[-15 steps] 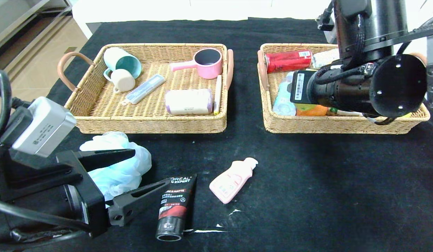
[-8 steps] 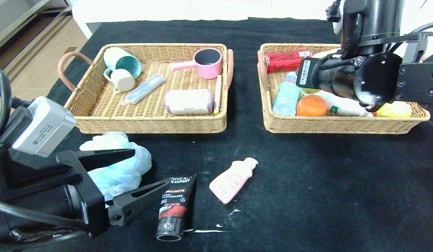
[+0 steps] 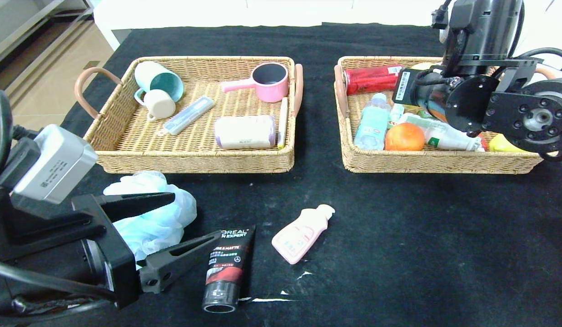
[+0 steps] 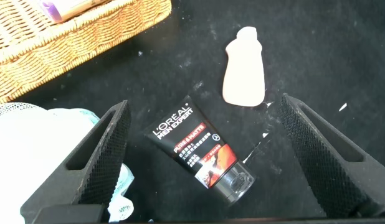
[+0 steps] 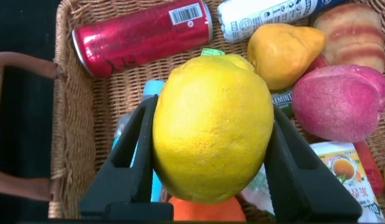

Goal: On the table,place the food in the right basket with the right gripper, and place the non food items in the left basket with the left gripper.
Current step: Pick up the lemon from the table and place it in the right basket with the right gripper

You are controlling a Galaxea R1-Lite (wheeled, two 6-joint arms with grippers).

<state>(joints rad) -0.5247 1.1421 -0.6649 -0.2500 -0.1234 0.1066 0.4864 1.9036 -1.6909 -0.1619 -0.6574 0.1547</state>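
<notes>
My right gripper (image 5: 211, 111) is shut on a yellow lemon (image 5: 211, 130) and hangs over the right basket (image 3: 435, 161). In the head view the right arm (image 3: 489, 100) hides the gripper and the lemon. At the table's front left my left gripper (image 3: 196, 217) stands open, its jaws wide apart. A black face-wash tube (image 3: 226, 268) lies on the cloth between its fingers (image 4: 195, 149). A pink bottle (image 3: 301, 234) lies just beyond the tube. A light blue bath puff (image 3: 149, 213) sits against the left gripper's inner finger. The left basket (image 3: 194, 161) holds cups and toiletries.
In the right basket lie a red can (image 5: 139, 37), a yellow pear (image 5: 285, 53), a pink peach (image 5: 339, 102), an orange (image 3: 404, 137) and a pale blue bottle (image 3: 371, 122). A black cloth (image 3: 421, 254) covers the table.
The right arm has swung right and back over the right basket, uncovering the orange and the bottles. The left arm has not moved.
</notes>
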